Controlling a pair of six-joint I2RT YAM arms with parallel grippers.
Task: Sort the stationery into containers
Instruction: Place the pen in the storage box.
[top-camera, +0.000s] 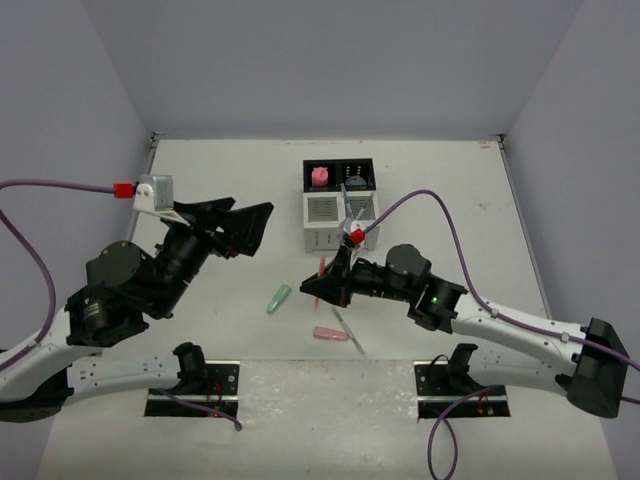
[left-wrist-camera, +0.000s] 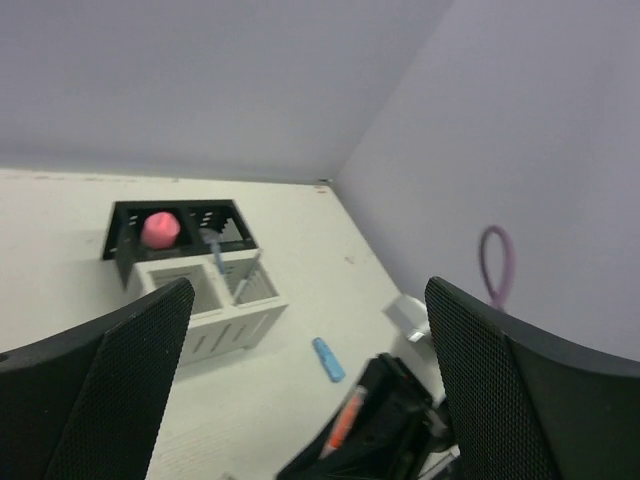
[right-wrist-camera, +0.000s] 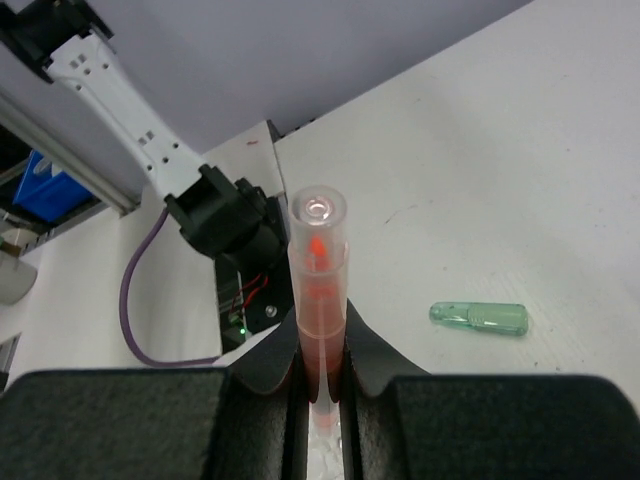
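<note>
Your right pincer (top-camera: 321, 285) clamped an orange pen (right-wrist-camera: 318, 290) near the organizer (top-camera: 340, 222), your left pincer (top-camera: 250, 224) gaped empty; eraser (top-camera: 319, 176) and blue pen (top-camera: 345, 193) were binned, while green marker (top-camera: 279, 298), pink marker (top-camera: 330, 334) and grey pen (top-camera: 349, 331) lay on the worktop (top-camera: 200, 180).

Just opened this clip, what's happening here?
The right gripper is shut on an orange pen, close to the front of the organizer. The left gripper is open and empty, off to the organizer's left. A pink eraser and a blue pen sit in the organizer. A green marker, a pink marker and a grey pen lie loose on the table.
</note>
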